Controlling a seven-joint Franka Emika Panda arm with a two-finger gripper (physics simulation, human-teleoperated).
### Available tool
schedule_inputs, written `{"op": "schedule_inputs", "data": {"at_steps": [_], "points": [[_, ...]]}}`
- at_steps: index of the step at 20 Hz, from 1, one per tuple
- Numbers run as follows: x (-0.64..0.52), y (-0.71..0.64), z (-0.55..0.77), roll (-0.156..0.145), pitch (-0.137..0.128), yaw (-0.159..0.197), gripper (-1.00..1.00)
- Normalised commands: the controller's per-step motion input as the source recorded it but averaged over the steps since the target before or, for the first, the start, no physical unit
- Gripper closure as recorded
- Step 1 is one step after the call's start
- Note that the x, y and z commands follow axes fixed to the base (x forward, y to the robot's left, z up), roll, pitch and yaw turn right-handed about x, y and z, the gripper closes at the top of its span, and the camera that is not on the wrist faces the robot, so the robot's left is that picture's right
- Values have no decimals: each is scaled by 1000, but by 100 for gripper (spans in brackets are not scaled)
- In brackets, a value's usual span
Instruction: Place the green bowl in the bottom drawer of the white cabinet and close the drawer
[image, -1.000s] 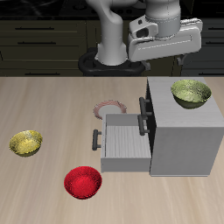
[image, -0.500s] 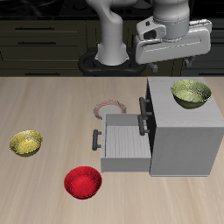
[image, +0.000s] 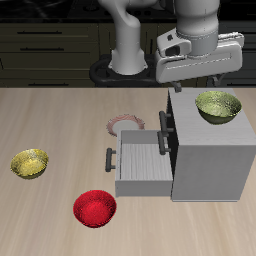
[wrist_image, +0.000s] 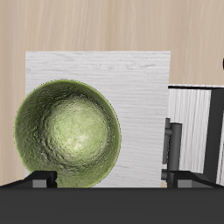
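Your green bowl (image: 218, 106) sits upright on the flat top of the white cabinet (image: 208, 160), towards the back of that top. The bottom drawer (image: 138, 163) is already pulled out and empty, its black handle facing away from the cabinet body, at about 8 o'clock from the bowl in the exterior view.

Your end effector (image: 197, 60) hangs above the cabinet's back edge, clear of the bowl and carrying nothing. From it the bowl lies at roughly 5 o'clock in the exterior view and below, so the coming move looks like a short shift forward and a descent. In the wrist view the bowl (wrist_image: 70, 134) fills much of the frame, with two dark fingertips (wrist_image: 41, 178) showing apart along the frame's edge; you have the jaws spread, one tip over the bowl's rim and the other well off towards the drawer.

The bowl is round, so it has no long axis to line up with; what matters is bringing one finger inside the rim and one outside. I'd judge the rim nearest the end effector to be the easiest place to pinch.

The golden-yellow bowl (image: 30, 163) and the red bowl (image: 95, 208) rest on the surface (image: 50, 110), well apart from the cabinet; leave them alone.
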Motion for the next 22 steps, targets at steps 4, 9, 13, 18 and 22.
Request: {"op": "schedule_inputs", "data": {"at_steps": [4, 9, 13, 18, 22], "points": [[122, 73, -282, 4, 32, 28, -100], [87, 16, -305, -7, 21, 27, -100], [90, 33, -561, 16, 97, 0, -100], [-85, 2, -226, 47, 45, -74, 100], [-196, 7, 136, -2, -58, 40, 100]]}}
